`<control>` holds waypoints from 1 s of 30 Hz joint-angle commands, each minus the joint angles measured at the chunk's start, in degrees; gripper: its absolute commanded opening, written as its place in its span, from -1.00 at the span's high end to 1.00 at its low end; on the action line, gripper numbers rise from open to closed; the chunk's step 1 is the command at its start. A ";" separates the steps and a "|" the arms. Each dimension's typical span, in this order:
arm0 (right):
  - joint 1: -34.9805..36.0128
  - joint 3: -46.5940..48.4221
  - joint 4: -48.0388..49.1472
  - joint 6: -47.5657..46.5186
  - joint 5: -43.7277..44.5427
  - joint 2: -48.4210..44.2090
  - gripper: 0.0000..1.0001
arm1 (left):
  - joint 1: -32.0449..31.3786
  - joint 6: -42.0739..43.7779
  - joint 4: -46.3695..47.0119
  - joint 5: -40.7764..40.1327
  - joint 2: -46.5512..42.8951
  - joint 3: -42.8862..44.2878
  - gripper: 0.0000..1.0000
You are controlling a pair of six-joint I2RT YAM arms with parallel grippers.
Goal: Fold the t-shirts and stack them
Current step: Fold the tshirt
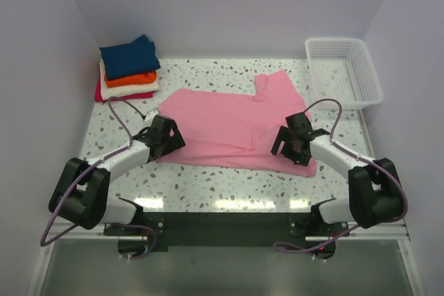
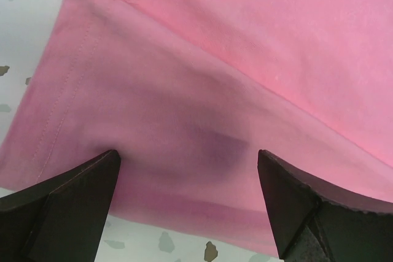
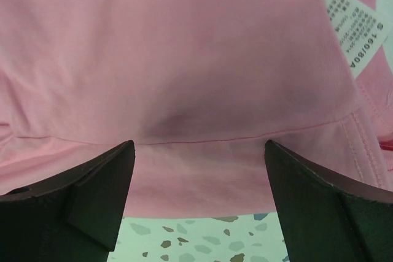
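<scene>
Near me, my left jaws and my right jaws both stand apart, holding nothing, low over the near edge of the pink t-shirt [image 1: 229, 126] spread at the middle of the table [image 1: 208, 185]. If I pinch only the upper layer there, the fold may pull crooked. I cannot tell whether my tips touch the cloth. The folded stack [image 1: 128, 74] sits at 10 o'clock, its lowest shirts mostly hidden.

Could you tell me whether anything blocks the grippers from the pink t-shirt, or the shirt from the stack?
Nothing visible does. The left gripper and right gripper sit open directly over the pink t-shirt; only bare table separates it from the stack.
</scene>
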 commanded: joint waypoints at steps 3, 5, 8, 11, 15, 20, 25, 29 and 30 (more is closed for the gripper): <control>-2.90 -3.44 3.25 4.65 -2.96 1.02 -0.78 | 0.12 -8.73 1.91 -2.57 -1.22 -6.34 -0.97; -3.16 -4.84 1.85 5.44 -2.26 0.41 -0.78 | 0.12 -10.76 0.94 -3.19 -2.80 -8.36 -0.94; -3.69 -7.21 -0.96 6.94 -0.76 -2.40 -0.79 | 0.12 -14.63 -2.83 -2.93 -5.96 -11.00 -0.88; -4.39 -8.62 -5.35 7.73 0.82 -6.61 -0.78 | 0.12 -17.71 -6.60 -2.58 -11.49 -13.72 -0.85; -5.27 -9.94 -10.80 8.08 1.70 -14.52 -0.78 | 0.12 -20.52 -12.41 -2.40 -20.36 -15.92 -0.79; -5.54 -8.45 -19.85 8.79 1.61 -22.96 -0.79 | 0.12 -21.32 -20.22 -1.97 -30.39 -16.45 -0.79; -5.54 -5.82 -23.65 7.91 0.74 -28.95 -0.79 | -0.41 -21.67 -21.30 1.55 -36.10 -16.46 -0.82; -5.54 -1.34 -16.81 1.86 -5.49 -27.11 -0.82 | -0.41 -16.16 -20.16 -4.04 -35.24 -9.00 -0.89; -5.54 -0.03 -14.79 -0.33 -9.86 -26.15 -0.83 | -0.32 -14.57 -19.29 -5.12 -34.19 -6.81 -0.95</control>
